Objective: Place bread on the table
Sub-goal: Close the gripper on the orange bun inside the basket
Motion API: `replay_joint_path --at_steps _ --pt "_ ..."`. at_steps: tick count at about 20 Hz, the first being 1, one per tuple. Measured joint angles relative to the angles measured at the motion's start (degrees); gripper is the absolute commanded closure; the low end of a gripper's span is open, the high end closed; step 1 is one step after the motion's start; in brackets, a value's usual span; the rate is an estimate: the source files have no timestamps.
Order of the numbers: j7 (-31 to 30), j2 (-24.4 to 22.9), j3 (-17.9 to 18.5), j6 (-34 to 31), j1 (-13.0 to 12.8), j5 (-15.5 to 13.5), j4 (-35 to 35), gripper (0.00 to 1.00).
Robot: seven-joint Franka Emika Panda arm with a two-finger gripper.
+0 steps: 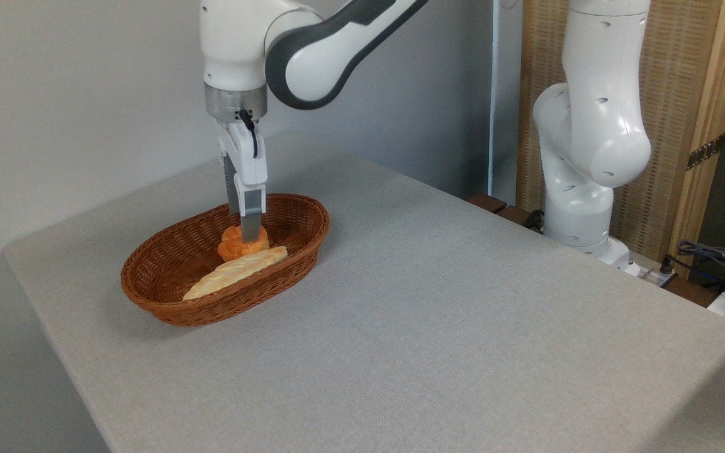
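The bread (231, 248), a small orange knotted bun, rests in the brown wicker basket (164, 308) at the left of the light grey table (463, 302). My gripper (244, 229) points straight down into the basket, right at the bun. One finger (252, 217) stands in front of the bun and covers part of its top; the other shows behind it. The fingers straddle the bun, but this side-on view does not show whether they press on it.
A long pale-yellow braided loaf (236, 272) lies in the basket, right against the bun's near side. The arm's white base (583, 189) stands beyond the table's right far edge, with cables (708, 251) beside it. Bare tabletop stretches right of the basket.
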Motion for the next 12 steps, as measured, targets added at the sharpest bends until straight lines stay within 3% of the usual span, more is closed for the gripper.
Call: replay_joint_path --at_steps 2,3,4,5,6,12 --pt "0.05 1.0 0.02 1.29 -0.48 0.04 -0.43 0.0" --pt "0.1 1.45 0.04 1.52 -0.54 0.13 -0.45 0.07" --pt "0.18 1.78 0.08 1.64 -0.54 0.27 -0.45 0.44" --pt "0.29 2.01 0.13 1.65 -0.54 0.64 -0.45 0.65" --pt "0.49 2.2 0.15 1.65 -0.55 1.21 -0.45 0.73" --pt "0.76 2.47 0.22 1.68 -0.56 2.08 -0.45 0.71"
